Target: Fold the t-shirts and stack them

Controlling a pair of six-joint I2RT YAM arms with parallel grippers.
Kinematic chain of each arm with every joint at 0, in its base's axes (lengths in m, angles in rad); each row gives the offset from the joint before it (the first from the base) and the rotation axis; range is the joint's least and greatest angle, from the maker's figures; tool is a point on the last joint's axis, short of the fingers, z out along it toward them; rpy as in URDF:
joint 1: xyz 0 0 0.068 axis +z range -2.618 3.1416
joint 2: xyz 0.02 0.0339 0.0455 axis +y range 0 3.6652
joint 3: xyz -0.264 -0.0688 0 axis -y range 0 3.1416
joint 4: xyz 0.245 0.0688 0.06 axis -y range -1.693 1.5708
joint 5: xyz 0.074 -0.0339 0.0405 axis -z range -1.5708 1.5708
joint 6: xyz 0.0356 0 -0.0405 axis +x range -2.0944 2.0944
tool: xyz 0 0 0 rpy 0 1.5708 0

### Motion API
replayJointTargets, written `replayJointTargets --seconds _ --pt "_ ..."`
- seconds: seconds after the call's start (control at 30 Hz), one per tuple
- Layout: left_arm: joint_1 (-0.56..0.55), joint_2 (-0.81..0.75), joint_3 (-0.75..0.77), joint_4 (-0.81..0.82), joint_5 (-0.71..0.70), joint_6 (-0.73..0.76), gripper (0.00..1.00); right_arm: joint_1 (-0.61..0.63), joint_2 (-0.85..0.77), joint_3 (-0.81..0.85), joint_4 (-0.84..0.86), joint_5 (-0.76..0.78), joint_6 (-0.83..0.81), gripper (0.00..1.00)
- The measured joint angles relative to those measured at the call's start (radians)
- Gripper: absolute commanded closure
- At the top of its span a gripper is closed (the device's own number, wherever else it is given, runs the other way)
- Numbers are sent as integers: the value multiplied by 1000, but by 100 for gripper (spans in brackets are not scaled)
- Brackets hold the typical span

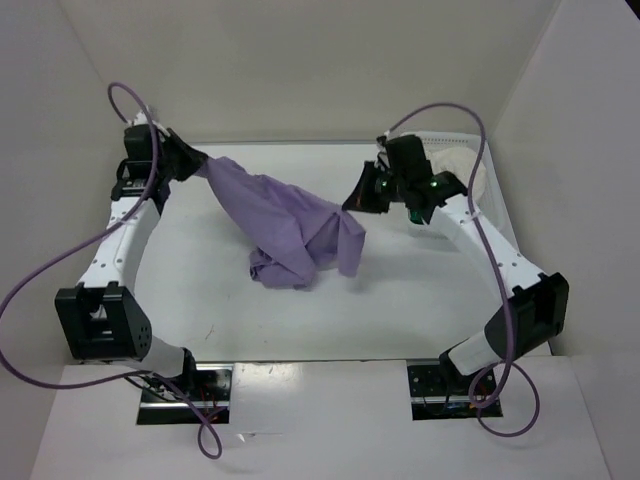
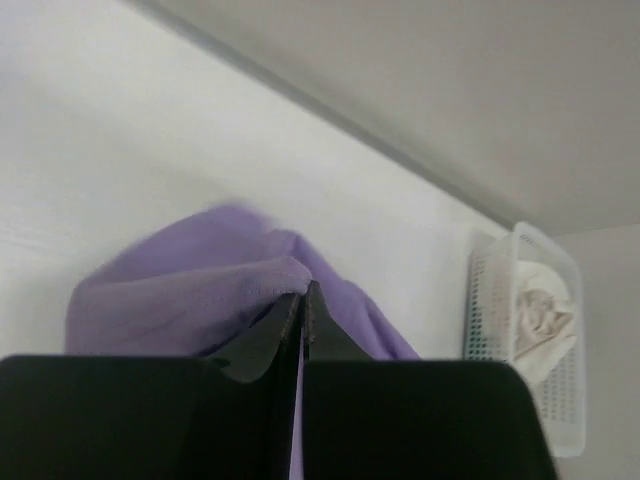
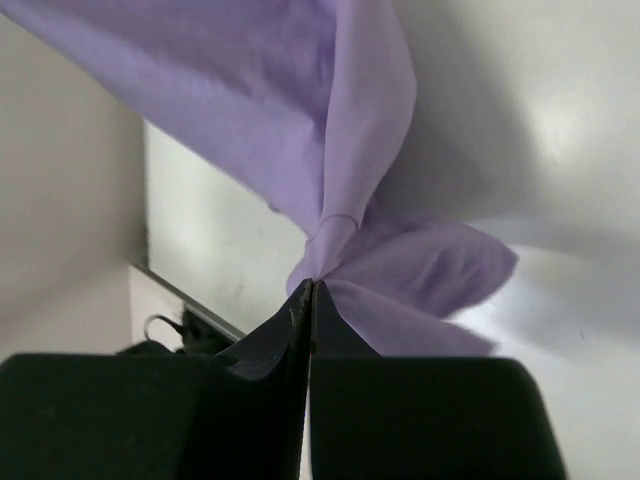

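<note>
Well, from above: the white table (image 1: 200, 300) sits boxed in by plain pale walls (image 1: 300, 60) at the back and on both sides. The lavender t-shirt (image 1: 290, 225) hangs stretched between the two arms, its upper edge lifted and its lower folds bunched on the table near the middle. The left fingers (image 1: 192, 165) pinch its far-left corner; the right fingers (image 1: 360, 193) pinch the right-hand corner. A white mesh basket (image 1: 450, 133) stands at the far right corner of the table, close to the wall, with the cream t-shirt (image 1: 460, 162) crumpled inside.

Over to the left wrist: fingers clamped together on a fold of lavender cloth, the shirt billowing just beyond the tips. White table runs off to the seam with the back wall, and the basket stands to the right, cream cloth in it.

Right wrist now: fingers pressed tight on a gathered pinch of the lavender t-shirt, which fans up and away above the tips. Bright table lies to the right, a beige wall to the left, and dark cables (image 3: 165, 335) show low on the left.
</note>
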Motion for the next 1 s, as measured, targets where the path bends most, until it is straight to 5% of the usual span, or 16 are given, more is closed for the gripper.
replayJointTargets --seconds 0.27,0.53,0.63,0.77,1.0 --pt "50 -96 274 -151 48 24 100 -4 -14 420 -76 -9 -42 100" --pt "48 -167 616 -273 -13 111 100 -5 -121 605 -68 -71 -43 100" --pt "48 -221 574 -247 -18 130 100 -5 -169 522 -29 -88 -46 99" --pt "48 -251 396 -195 -27 132 100 -5 -192 198 94 -99 -46 93" --pt "69 -128 178 -230 -13 122 100 -9 201 -122 167 -70 -23 60"
